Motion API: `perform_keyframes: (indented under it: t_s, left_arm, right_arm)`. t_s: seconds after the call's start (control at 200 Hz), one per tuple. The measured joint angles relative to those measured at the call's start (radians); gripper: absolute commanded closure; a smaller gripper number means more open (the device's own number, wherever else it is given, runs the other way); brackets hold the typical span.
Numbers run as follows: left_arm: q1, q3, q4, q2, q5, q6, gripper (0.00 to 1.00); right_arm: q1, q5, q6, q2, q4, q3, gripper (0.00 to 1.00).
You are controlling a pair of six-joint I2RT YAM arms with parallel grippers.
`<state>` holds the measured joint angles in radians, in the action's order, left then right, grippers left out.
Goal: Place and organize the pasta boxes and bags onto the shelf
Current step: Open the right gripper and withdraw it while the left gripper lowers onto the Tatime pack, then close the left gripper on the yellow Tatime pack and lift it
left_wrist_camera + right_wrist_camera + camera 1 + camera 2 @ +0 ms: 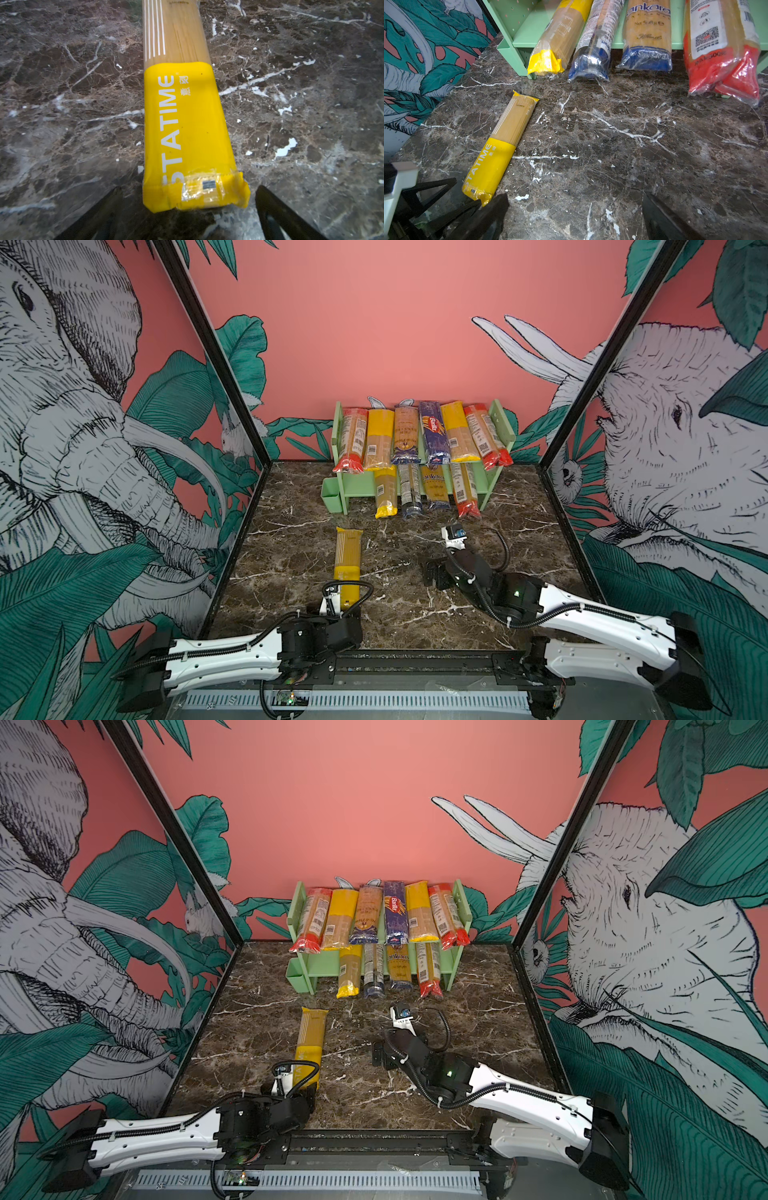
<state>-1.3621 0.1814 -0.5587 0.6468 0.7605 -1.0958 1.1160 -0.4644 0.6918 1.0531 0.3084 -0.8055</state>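
One loose pasta packet (348, 564) (309, 1048), half yellow and half clear, lies lengthwise on the marble table in front of the shelf (357, 483) (324, 961). My left gripper (189, 188) (344, 608) is open at its near yellow end (187, 128). The end sits just between the fingertips, and neither touches it. My right gripper (574, 196) (434, 572) is open over bare marble to the right of the packet (500, 149), with nothing between its fingers. Several packets (432, 431) fill the shelf's top board, and several more (434, 489) (648, 37) lie on the lower board.
A small green cup (332, 495) hangs on the shelf's left side. The lower board (529, 31) has a bare stretch left of the yellow-ended packet (558, 41). Printed walls close in the left, right and back of the table.
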Motion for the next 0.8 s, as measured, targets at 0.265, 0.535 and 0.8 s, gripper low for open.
perform_keyframes:
  t_s: [0.265,0.535,0.8]
  left_arm:
    - [0.0,-0.018,0.093,0.06,-0.016,0.007,0.0]
    - [0.0,-0.028,0.161,0.135,-0.013,0.016,0.0]
    - [0.0,-0.037,0.199,0.174,-0.008,0.015,0.01]
  right_arm:
    - [0.012,-0.019,0.017,-0.055,0.029,0.02,0.01]
    - [0.03,-0.025,0.024,-0.067,0.044,0.021,0.01]
    - [0.089,0.017,0.042,-0.06,0.025,0.069,0.01]
